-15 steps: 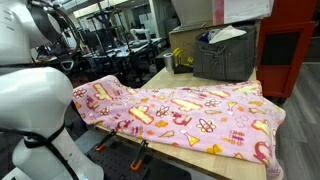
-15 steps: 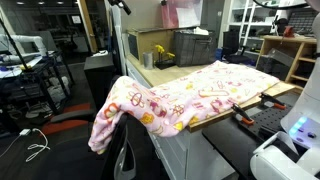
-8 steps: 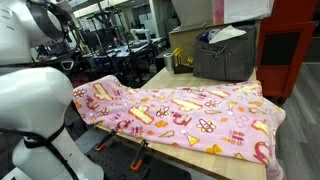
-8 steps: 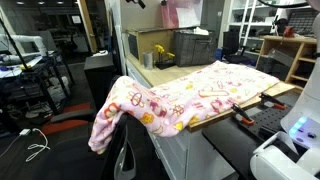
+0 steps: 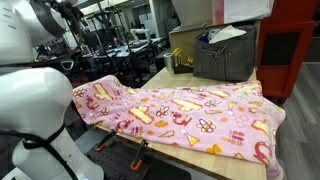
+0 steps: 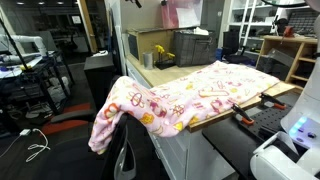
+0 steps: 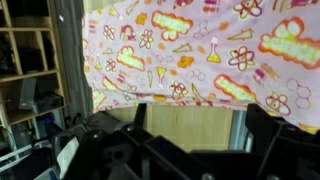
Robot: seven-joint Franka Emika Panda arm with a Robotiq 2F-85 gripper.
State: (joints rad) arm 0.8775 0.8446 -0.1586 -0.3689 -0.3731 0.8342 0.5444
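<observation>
A pink blanket printed with cartoon shapes [image 5: 190, 110] is spread over a wooden table, and one end hangs off the table's edge [image 6: 115, 115]. In the wrist view the same blanket [image 7: 200, 45] fills the top, with bare wood below it. My gripper [image 7: 200, 118] hangs well above it, open, with nothing between its dark fingers [image 7: 264, 125]. Only a dark tip of the gripper [image 6: 137, 3] shows at the top edge of an exterior view. It touches nothing.
A grey crate [image 5: 225, 55] with papers stands at the back of the table, next to small yellow items [image 5: 180, 58]. A clamp [image 5: 140, 150] grips the table's front edge. A chair [image 6: 125, 150] stands under the hanging cloth. Shelving [image 7: 25, 70] shows in the wrist view.
The dark tip at the top of an exterior view has drifted a little to the right. The blanket has not moved and the jaws stay open.
</observation>
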